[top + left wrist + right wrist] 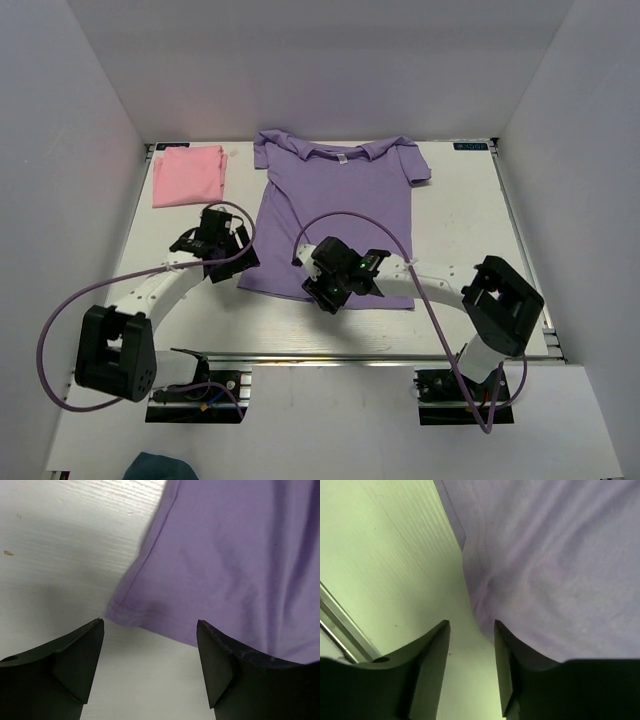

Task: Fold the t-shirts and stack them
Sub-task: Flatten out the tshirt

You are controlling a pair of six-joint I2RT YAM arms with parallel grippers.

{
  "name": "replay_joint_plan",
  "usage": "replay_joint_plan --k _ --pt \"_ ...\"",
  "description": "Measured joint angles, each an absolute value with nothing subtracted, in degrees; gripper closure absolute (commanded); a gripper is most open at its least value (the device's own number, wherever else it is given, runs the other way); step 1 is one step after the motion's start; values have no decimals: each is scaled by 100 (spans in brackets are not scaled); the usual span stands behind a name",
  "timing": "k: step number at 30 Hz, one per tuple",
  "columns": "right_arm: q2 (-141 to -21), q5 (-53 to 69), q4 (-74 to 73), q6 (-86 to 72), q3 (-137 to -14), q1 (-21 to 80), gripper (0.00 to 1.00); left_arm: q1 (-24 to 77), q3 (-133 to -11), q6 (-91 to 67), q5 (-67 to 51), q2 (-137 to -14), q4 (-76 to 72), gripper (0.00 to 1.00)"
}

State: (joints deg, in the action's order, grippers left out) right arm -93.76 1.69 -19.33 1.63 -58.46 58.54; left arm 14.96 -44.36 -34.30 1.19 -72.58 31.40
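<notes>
- Purple shirt lies flat mid-table, collar at the far side, hem towards the arms; small white label at the neck.
- Pink shirt is folded into a rough square at the far-left corner of the table, well apart from the purple one.
- Left gripper sits low at the purple shirt's near-left hem corner.
- From the left wrist, the left gripper is released, jaws wide. The hem corner of the purple shirt lies just beyond the tips, between them, and no cloth is pinched.
- Right gripper is over the near hem, roughly mid-width, just right of the left one.
- From the right wrist, the right gripper has a narrow gap (about half open) with bare table showing through it, so it holds nothing.
- The edge of the purple shirt runs down to its right finger. It may be brushing the cloth, but the angle is too poor to say.
- A metal rail shows at the left of that view.
</notes>
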Motion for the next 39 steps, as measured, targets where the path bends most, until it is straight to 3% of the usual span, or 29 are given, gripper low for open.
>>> replay_joint_plan --k 2,6,12,15,18,19,23,31,35,36,37,38,39 --pt "-9373 222 -1964 143 -5846 5852 31 1503 -4423 -3413 150 -7465 3131 19" --pt "-9015 193 -1894 -47 -5688 5837 10 1511 -4366 -3411 231 -7760 3111 27" --pt "-8289 -674 -1855 -941 -5487 5474 10 1551 -4344 -3315 257 -8145 2958 45" --pt "-8287 -1081 -2005 -1605 -5323 5000 10 1555 -4344 -3251 263 -8399 2947 48" --pt "-8265 -1317 -2311 -2191 -4980 4486 14 1555 -4357 -3194 279 -8460 2917 64" --pt "-8239 -1350 -2449 -2355 -4880 4331 14 1555 -4362 -3188 283 -8479 2908 77" --pt "-7915 -1492 -2987 -2917 -4528 3769 19 1557 -4372 -3153 296 -8532 2867 100" --pt "-7620 -1525 -3479 -3297 -4110 3144 28 1559 -4394 -3177 364 -8512 2934 100" --pt "-7612 -1505 -3446 -3280 -3962 2943 42 1566 -4366 -3245 480 -8187 3059 100" --pt "-7627 -1459 -3422 -3267 -3924 2906 54 1566 -4348 -3249 497 -8031 3076 100" --pt "-7655 -1387 -3393 -3242 -3898 2884 72 1566 -4333 -3267 515 -7815 3089 100" --pt "-7703 -1321 -3330 -3218 -3874 2860 100 1566 -4331 -3284 521 -7647 3083 100" --pt "-7747 -1199 -3269 -3232 -3872 2853 100 1566 -4331 -3293 523 -7500 3063 100"
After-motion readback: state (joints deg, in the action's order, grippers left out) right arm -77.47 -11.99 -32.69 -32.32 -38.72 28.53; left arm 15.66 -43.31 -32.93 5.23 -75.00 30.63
